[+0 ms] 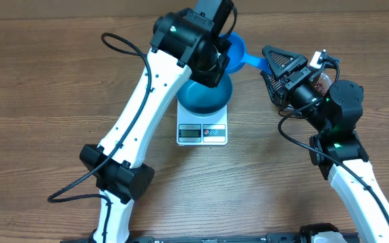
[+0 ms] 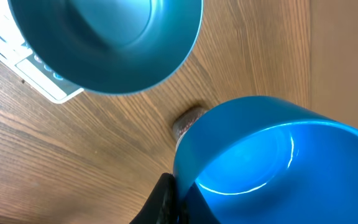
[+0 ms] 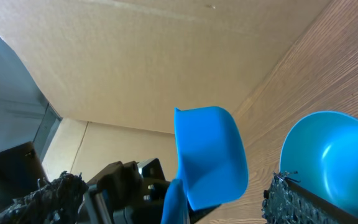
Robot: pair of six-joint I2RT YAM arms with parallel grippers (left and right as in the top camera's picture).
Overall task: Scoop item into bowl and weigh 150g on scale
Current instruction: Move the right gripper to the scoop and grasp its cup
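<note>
**A:** Where is the bowl (image 1: pixel 206 101)?

**B:** Centre of the overhead frame, sitting on the scale (image 1: pixel 202 132). The scale's display and buttons face the bottom edge. The left arm (image 1: pixel 147 101) reaches over the bowl's upper part. In the left wrist view the bowl fills the top left, its inside smooth blue.

**A:** And the scoop (image 1: pixel 238 51)?

**B:** Just upper right of the bowl, up off the table (image 1: pixel 46 81). Its cup is beside the bowl's rim and its handle points right, toward the right gripper (image 1: pixel 275 71). In the left wrist view the inside of the cup is glossy blue.

**A:** Which gripper has it?

**B:** The left gripper (image 2: pixel 165 199). Its fingers are closed on the scoop and show dark against the cup's lower left edge, at the bottom of the left wrist view. I cannot tell exactly where they pinch it.

**A:** What about the right one?

**B:** Its fingers are spread wide and hold nothing. In the right wrist view they sit at the lower left and lower right of the frame. The scoop is between them, apart from both.

**A:** And the beans (image 1: pixel 321 82)?

**B:** Only a red-brown patch at the right of the overhead frame, just behind the right gripper, mostly hidden. In the left wrist view a small brown blur lies on the table just above the scoop, too blurred to name.
</note>
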